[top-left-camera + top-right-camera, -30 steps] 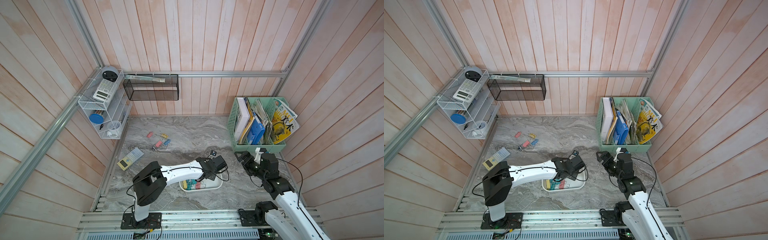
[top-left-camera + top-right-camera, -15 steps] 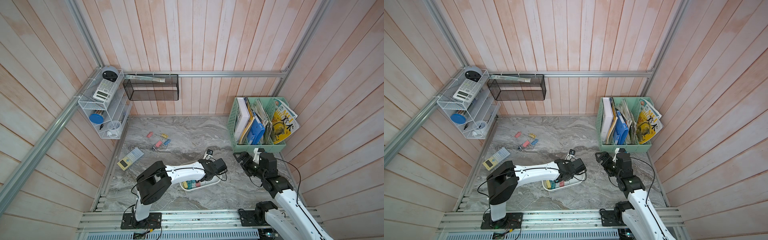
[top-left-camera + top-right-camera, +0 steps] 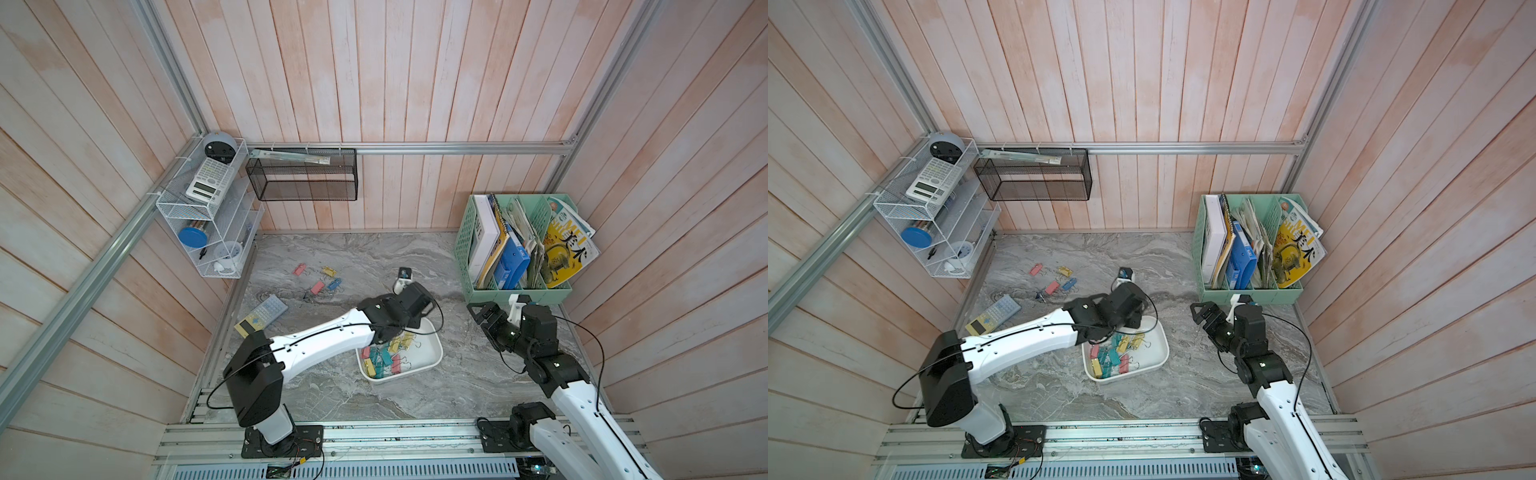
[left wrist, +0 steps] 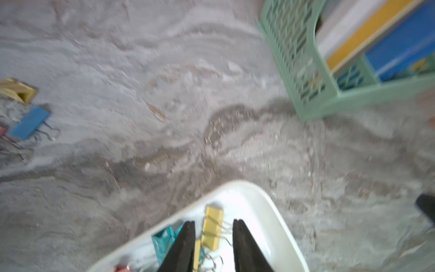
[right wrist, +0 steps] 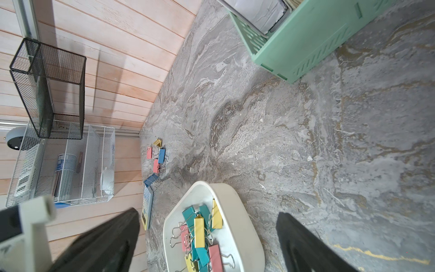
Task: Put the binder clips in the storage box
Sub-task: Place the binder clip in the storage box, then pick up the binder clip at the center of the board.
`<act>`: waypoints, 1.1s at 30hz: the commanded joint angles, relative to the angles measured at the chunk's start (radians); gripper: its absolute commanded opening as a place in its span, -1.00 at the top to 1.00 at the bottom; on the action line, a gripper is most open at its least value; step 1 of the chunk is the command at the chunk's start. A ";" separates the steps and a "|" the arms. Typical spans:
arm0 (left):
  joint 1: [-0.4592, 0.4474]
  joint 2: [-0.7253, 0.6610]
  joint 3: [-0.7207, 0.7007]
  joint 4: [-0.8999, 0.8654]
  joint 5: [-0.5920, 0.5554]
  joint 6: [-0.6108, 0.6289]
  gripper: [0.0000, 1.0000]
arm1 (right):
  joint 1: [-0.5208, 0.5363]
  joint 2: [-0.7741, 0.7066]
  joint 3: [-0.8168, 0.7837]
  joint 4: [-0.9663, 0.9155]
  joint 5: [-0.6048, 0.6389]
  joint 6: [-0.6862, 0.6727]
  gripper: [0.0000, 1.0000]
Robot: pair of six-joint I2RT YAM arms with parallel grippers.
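Five binder clips (image 3: 318,286) lie loose on the marbled table (image 3: 374,257), left of centre in both top views, just above the calculator (image 3: 262,313). A heap more fills the storage box (image 3: 428,357) at lower centre. Over that box the left gripper (image 4: 213,222) holds its jaws a little apart, a yellow clip (image 4: 213,229) showing in the gap. Off to the right, the right gripper (image 3: 481,312) hangs spread wide and empty.

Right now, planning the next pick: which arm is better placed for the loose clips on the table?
Left, probably: left gripper is nearer the loose binder clips; right gripper sits beyond the storage box from them.
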 commanded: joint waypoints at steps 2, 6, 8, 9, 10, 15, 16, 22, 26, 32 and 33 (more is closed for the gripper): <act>0.205 -0.037 -0.028 0.045 0.050 0.077 0.37 | 0.000 -0.017 0.035 -0.030 -0.017 -0.019 -0.95; 0.378 -0.006 -0.030 0.068 0.070 0.154 0.37 | 0.000 -0.038 0.033 -0.050 -0.014 -0.027 -0.95; 0.394 0.061 0.023 0.011 -0.007 0.272 0.40 | 0.000 -0.045 0.031 -0.051 -0.014 -0.027 -0.95; 0.396 0.105 0.052 -0.027 -0.045 0.342 0.41 | 0.002 -0.046 0.029 -0.050 -0.014 -0.028 -0.95; 0.396 0.150 0.085 -0.069 -0.104 0.390 0.40 | 0.000 -0.047 0.030 -0.050 -0.013 -0.027 -0.95; 0.422 0.326 0.175 -0.170 -0.213 0.506 0.36 | 0.002 -0.046 0.032 -0.045 -0.017 -0.029 -0.95; 0.428 0.348 0.180 -0.166 -0.202 0.513 0.32 | 0.002 -0.046 0.030 -0.046 -0.019 -0.030 -0.95; 0.466 0.441 0.203 -0.136 -0.201 0.526 -0.02 | 0.003 -0.051 0.035 -0.056 -0.027 -0.035 -0.96; 0.488 0.485 0.213 -0.102 -0.189 0.533 -0.05 | 0.005 -0.062 0.038 -0.056 -0.037 -0.045 -0.95; 0.503 0.541 0.252 -0.071 -0.184 0.528 0.06 | 0.071 -0.049 0.048 0.060 -0.129 -0.121 -0.95; 0.507 0.550 0.261 -0.074 -0.176 0.526 0.10 | 0.101 -0.040 0.054 0.071 -0.127 -0.139 -0.95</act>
